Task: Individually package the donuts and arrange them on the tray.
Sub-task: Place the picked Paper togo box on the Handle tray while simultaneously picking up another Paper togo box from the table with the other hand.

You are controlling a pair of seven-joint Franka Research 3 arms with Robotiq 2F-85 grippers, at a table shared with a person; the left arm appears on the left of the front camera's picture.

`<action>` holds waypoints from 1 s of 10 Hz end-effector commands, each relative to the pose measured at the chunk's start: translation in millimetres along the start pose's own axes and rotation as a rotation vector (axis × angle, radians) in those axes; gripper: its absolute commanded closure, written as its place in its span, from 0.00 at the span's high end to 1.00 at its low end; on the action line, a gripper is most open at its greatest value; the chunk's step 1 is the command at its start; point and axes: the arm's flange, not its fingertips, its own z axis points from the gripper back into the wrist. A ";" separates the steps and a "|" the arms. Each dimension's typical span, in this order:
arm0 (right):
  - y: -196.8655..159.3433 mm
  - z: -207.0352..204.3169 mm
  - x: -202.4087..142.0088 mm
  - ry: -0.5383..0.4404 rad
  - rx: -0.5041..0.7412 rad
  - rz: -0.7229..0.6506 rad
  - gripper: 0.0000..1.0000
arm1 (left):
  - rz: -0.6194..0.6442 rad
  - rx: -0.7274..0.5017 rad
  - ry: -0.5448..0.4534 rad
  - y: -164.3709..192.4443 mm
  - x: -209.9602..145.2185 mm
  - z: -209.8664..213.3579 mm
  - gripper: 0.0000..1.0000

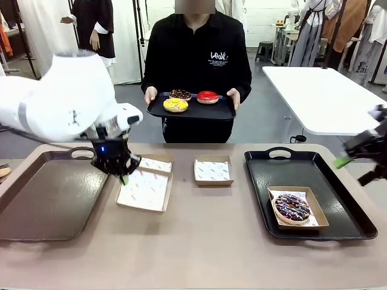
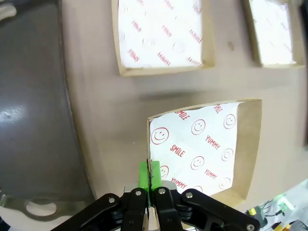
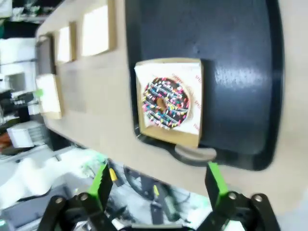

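My left arm (image 1: pixel 60 96) reaches in from the left and bends down over the near left of the table. My left gripper (image 2: pixel 150 174) points straight down, green pads pinched together on the wall of a box (image 2: pixel 207 144). My right gripper (image 3: pixel 158 171) hangs raised at the right, jaws spread wide, holding nothing

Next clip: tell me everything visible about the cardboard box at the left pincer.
The cardboard box is shallow, brown and open-topped, with low walls and a white paper lining printed with red smileys, SMILE and YUMMY. It holds no donut. It hangs above the tan table beside the dark tray, just in front of another empty box. The left pincer is shut on one side wall. The box is lifted.
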 end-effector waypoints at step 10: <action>-181.7 89.4 -28.1 -0.167 0.583 -0.092 1.00 | 0.051 0.121 -0.014 -61.3 124.4 76.7 0.00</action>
